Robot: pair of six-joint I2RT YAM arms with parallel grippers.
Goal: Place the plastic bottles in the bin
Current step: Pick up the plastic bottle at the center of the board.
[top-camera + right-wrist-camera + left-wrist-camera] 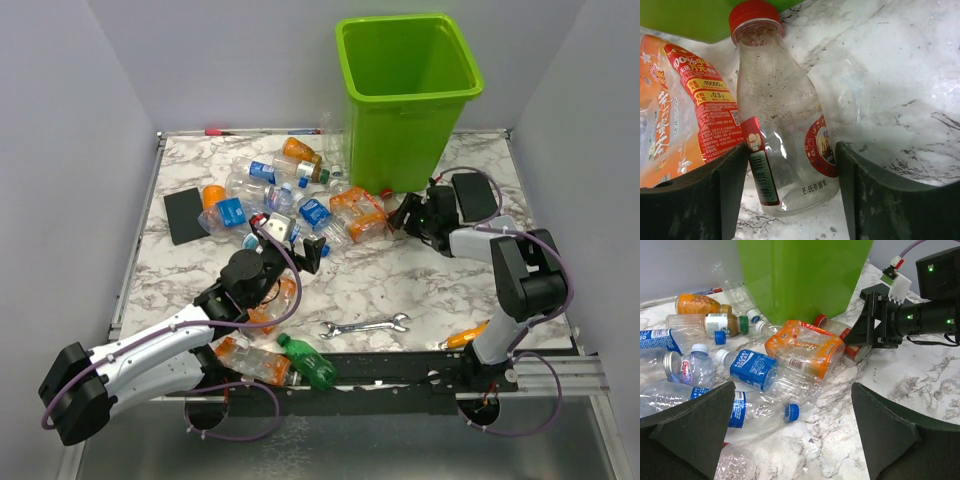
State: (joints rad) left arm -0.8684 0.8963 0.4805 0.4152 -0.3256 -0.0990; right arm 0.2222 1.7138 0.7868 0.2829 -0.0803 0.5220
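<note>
Top view, plastic bottles (280,190) heaped on the bench (400,285) left of the green bin (400,140), left wrist view, left tool (792,405) spread wide above the heap, right wrist view, right tool (790,165) straddling a red-capped bottle (785,125) lying at the bin's foot, pinching or merely flanking, cannot tell

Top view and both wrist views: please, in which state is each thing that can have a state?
bin, upright, top open.
left gripper, open, empty.
right gripper, jaws astride the red-capped bottle; grip unclear.
red-capped bottle, lying down, cap on.
orange-labelled bottle, crushed, lying flat.
green bottle, lying on its side.
</note>
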